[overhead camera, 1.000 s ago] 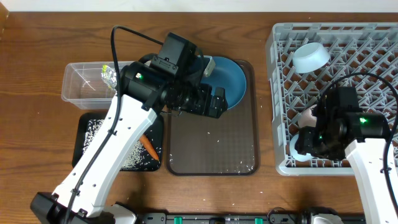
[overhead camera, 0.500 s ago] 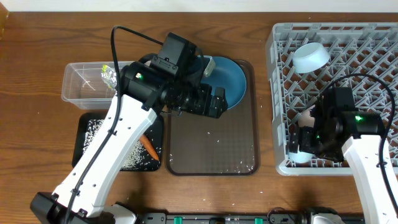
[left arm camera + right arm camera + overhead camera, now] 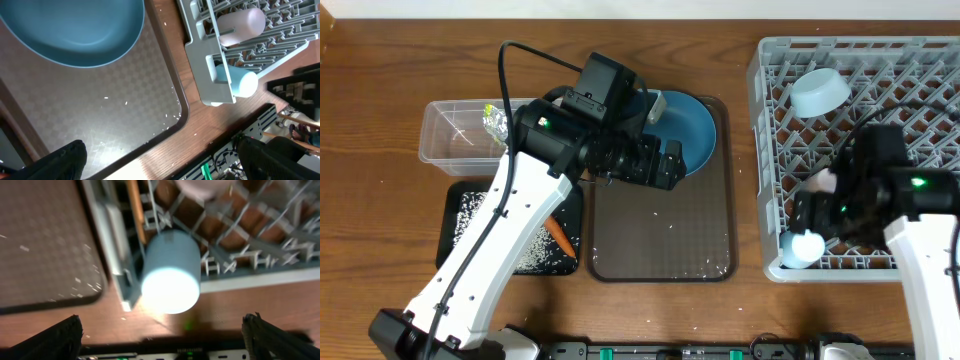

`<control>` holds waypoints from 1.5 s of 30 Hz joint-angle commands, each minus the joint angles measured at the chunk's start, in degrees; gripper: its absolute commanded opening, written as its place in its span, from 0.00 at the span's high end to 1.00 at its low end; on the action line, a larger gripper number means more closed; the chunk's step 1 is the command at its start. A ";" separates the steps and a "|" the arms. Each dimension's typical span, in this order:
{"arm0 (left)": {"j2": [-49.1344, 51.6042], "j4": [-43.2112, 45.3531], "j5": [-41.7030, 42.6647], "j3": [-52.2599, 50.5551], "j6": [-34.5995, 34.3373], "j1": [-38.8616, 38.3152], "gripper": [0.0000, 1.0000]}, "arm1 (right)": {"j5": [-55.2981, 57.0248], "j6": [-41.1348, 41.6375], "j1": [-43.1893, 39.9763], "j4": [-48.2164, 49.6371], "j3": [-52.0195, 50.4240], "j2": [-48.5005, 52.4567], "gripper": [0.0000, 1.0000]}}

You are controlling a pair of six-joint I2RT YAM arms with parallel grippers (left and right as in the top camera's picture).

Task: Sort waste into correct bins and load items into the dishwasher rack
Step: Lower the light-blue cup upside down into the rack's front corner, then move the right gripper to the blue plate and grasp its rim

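At the bench's left end your clear tub [image 3: 450, 140] holds crumpled foil [image 3: 497, 124], and the black tray [image 3: 446, 250] at the near-left holds rice and the carrot [image 3: 558, 238], so the waste looks largely sorted. A few loose grains [image 3: 170, 117] lie on the brown serving tray [image 3: 660, 225], near its front edge.

Your left end effector [image 3: 160, 150] is released, fingers spread with nothing between them. It hovers over the serving tray, just in front of the dark-blue plate [image 3: 75, 30], which sits at the tray's far-right corner.

In the dishwasher rack [image 3: 920, 70], the pale-blue bowl [image 3: 820, 92] is toward the far-left corner. The pink cup [image 3: 240, 22] and chopsticks [image 3: 135, 210] are near the left edge. The light-blue cup [image 3: 170, 270] lies on its side at the near-left corner, its end overhanging the rim. Your right end effector [image 3: 162, 330] hangs above it, released and not touching it.

The cup placement looks finished, so the plate seems next. You need a rim grip, a lift clear of the tray lip, and an edge-on drop between the pegs.
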 commanded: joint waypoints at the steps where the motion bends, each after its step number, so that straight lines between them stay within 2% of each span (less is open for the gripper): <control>1: 0.22 -0.13 -0.55 -0.33 0.37 0.24 0.01 | -3.17 -1.09 -0.02 -0.68 5.92 -0.02 0.01; 6: 0.22 -0.13 -0.52 -0.33 0.37 0.24 0.01 | -11.82 -1.92 0.00 -1.14 7.15 -0.24 0.01; 9: 0.22 -0.13 -0.52 -0.33 0.37 0.24 0.01 | -15.74 -4.20 0.02 -0.44 7.15 -0.24 0.06; 11: 0.22 -0.13 -0.52 -0.33 0.37 0.24 0.01 | -15.74 -4.46 0.02 -0.11 7.15 -0.24 0.11; 15: 0.22 0.20 -0.37 -0.33 0.17 0.24 0.01 | -15.78 -4.39 0.52 0.68 7.15 -0.24 0.13; 19: 0.22 7.54 -0.76 -0.31 0.15 0.31 0.01 | -15.82 -4.20 2.19 1.36 7.15 -0.24 0.16; 21: -0.28 8.37 -3.89 -0.04 0.15 1.62 0.01 | -16.24 -4.22 3.54 2.27 7.15 -0.24 0.19; 23: -0.98 8.20 -7.85 0.44 0.11 4.50 0.01 | -16.20 -4.24 5.57 3.85 7.13 -0.24 0.21; 27: -2.97 8.11 -8.41 0.46 -2.21 14.80 0.01 | -16.15 -2.60 11.10 8.98 7.15 0.15 0.25; 33: -3.65 7.67 -8.24 0.44 -3.34 30.16 0.01 | -14.64 -0.22 20.33 21.66 7.13 3.39 0.27; 38: -3.54 7.69 -8.24 0.44 -3.32 37.48 0.01 | -11.17 0.33 29.51 34.07 7.15 10.38 0.26; 40: -3.54 7.69 -8.24 0.44 -3.32 39.41 0.01 | -7.52 0.33 33.11 39.12 7.15 14.16 0.27; 42: -3.54 7.69 -8.24 0.44 -3.32 40.63 0.01 | 0.90 0.35 36.26 43.34 7.15 18.14 0.31; 45: -3.54 7.69 -8.24 0.44 -3.32 41.51 0.01 | 12.07 0.37 39.23 47.56 7.15 23.41 0.29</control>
